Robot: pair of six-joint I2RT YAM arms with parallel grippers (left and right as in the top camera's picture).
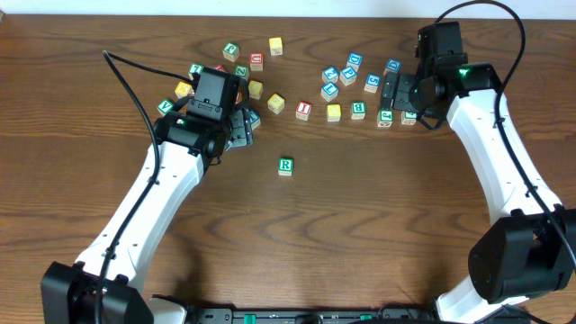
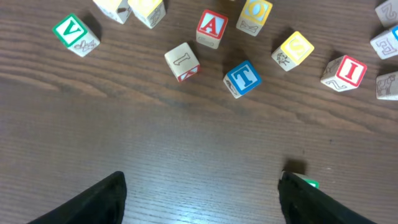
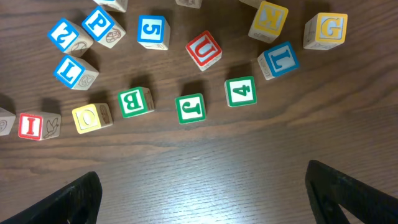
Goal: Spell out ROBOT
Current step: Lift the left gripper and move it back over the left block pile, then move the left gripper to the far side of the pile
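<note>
The green-lettered R cube [image 1: 284, 166] stands alone near mid-table; in the left wrist view only a green corner of the R cube [image 2: 309, 183] shows behind my right fingertip. My left gripper [image 1: 241, 126] [image 2: 202, 186] is open over bare wood, short of the blue T cube [image 2: 242, 78]. Two yellow-faced cubes [image 2: 293, 50] [image 2: 255, 14] lie beyond the T cube. My right gripper [image 1: 393, 90] [image 3: 205, 183] is open with nothing between its fingers. Ahead of it lie the green B cube [image 3: 135, 101] [image 1: 358, 109] and a yellow O cube [image 3: 91, 117] [image 1: 334, 112].
Around the left gripper lie a red A cube [image 2: 211, 27], a green V cube [image 2: 75, 33] and a red I cube [image 2: 344, 71]. By the right gripper sit a green J cube [image 3: 189, 107], a green 4 cube [image 3: 240, 91], a red U cube [image 3: 203, 50] and several blue and yellow cubes.
</note>
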